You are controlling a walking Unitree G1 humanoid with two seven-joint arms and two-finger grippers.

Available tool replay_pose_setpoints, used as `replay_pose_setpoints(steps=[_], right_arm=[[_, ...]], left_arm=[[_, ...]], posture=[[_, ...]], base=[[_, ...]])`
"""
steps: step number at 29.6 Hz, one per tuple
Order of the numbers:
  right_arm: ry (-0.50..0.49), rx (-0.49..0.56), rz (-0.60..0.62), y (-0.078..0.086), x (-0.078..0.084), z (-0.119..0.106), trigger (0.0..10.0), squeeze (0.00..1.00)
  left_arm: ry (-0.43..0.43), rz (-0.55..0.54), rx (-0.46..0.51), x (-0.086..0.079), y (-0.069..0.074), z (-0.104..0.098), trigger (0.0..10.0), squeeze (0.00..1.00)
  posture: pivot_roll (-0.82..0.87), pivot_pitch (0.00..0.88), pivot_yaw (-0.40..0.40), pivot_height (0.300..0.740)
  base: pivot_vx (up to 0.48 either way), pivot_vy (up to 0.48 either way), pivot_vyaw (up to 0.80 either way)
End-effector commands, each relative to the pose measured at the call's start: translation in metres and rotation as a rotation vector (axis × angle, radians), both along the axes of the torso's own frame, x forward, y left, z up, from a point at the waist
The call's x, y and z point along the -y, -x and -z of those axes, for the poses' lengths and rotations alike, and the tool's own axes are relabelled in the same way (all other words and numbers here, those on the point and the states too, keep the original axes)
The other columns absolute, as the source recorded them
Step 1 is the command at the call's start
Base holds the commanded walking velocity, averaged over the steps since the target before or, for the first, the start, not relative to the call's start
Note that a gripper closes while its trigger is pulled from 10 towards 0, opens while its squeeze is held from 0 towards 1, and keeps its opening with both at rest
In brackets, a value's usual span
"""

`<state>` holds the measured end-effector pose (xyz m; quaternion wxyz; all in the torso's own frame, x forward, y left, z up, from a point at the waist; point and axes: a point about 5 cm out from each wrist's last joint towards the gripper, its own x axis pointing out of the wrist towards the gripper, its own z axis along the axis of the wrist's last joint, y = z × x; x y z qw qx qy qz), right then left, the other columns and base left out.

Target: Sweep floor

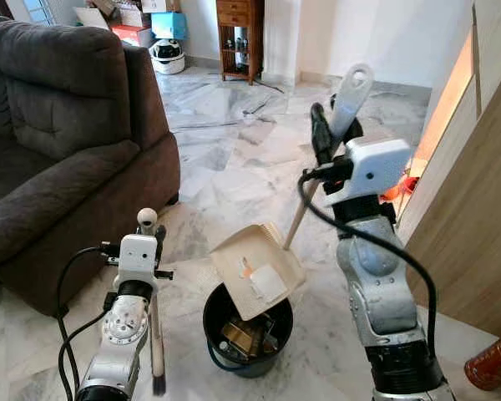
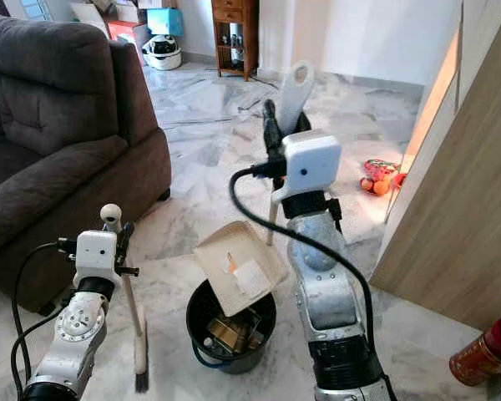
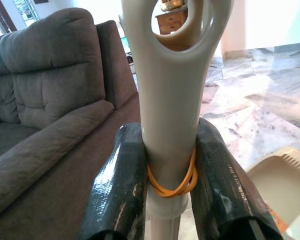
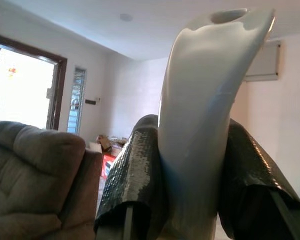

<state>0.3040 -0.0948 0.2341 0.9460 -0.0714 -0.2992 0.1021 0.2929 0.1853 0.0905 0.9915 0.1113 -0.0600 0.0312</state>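
Landmark: black bin point(image 1: 247, 330) on the marble floor point(image 1: 225, 159), straight ahead of the robot, holding scraps and a brownish packet.

Dustpan point(image 1: 257, 269), cream plastic, is tilted over the bin's rim with its mouth angled down toward the opening. A white scrap and an orange fleck lie on its inner face. Its long handle point(image 1: 349, 100) rises up and away from the bin to the right.

Right tool point(image 4: 190, 165) is pinching the dustpan handle near its top; both black fingers point(image 4: 132, 185) are pressed against the pale plastic, the hanging loop just above them.

Left tool point(image 3: 167, 170) is pinching the brush handle point(image 3: 170, 115), left of the bin. An orange rubber band point(image 3: 171, 181) circles the handle between the fingers. The brush point(image 2: 139, 334) hangs roughly upright, bristles low, near the floor beside the bin.

Dark grey sofa point(image 1: 58, 134) stands well left of the bin. Wooden cabinet panel point(image 1: 476, 209) well right of it. Red canister point(image 2: 483, 351) on the floor to the bin's right. Small wooden shelf unit point(image 1: 238, 33) far beyond the bin, by the wall.
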Motion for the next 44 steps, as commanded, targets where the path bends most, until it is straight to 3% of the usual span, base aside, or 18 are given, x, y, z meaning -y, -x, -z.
replay_pose_setpoints(steps=[1, 14, 18, 31, 38, 44], right_arm=[[0.020, 0.087, -0.013, 0.005, -0.006, -0.012, 10.0, 0.00], [0.236, 0.188, -0.082, 0.019, -0.029, 0.000, 10.0, 0.00], [0.225, 0.167, -0.150, 0.026, -0.038, 0.003, 10.0, 0.00], [0.226, 0.184, -0.158, 0.036, -0.038, 0.005, 10.0, 0.00], [0.246, 0.198, -0.210, 0.046, -0.045, 0.008, 10.0, 0.00], [0.255, 0.227, -0.083, 0.034, -0.031, -0.001, 10.0, 0.00]], left_arm=[[-0.015, 0.001, 0.045, -0.002, -0.002, -0.010, 10.0, 0.00], [-0.014, 0.001, 0.045, -0.002, -0.001, -0.009, 10.0, 0.00], [-0.013, 0.002, 0.045, -0.002, -0.001, -0.009, 10.0, 0.00], [-0.015, 0.005, 0.047, -0.002, -0.002, -0.010, 10.0, 0.00], [-0.021, 0.012, 0.049, -0.001, -0.003, -0.010, 10.0, 0.00], [-0.028, 0.016, 0.051, 0.000, -0.002, -0.010, 10.0, 0.00]], posture=[[0.13, 0.000, 0.055, 0.740], [0.13, 0.000, 0.055, 0.740], [0.13, 0.000, 0.054, 0.740], [0.13, 0.000, 0.058, 0.740], [0.13, 0.000, 0.058, 0.740], [0.13, 0.000, 0.058, 0.740]], base=[[0.000, 0.000, 0.00], [0.000, 0.000, 0.00], [0.000, 0.000, 0.00], [0.000, 0.000, 0.00], [0.000, 0.000, 0.00], [0.000, 0.000, 0.00]])
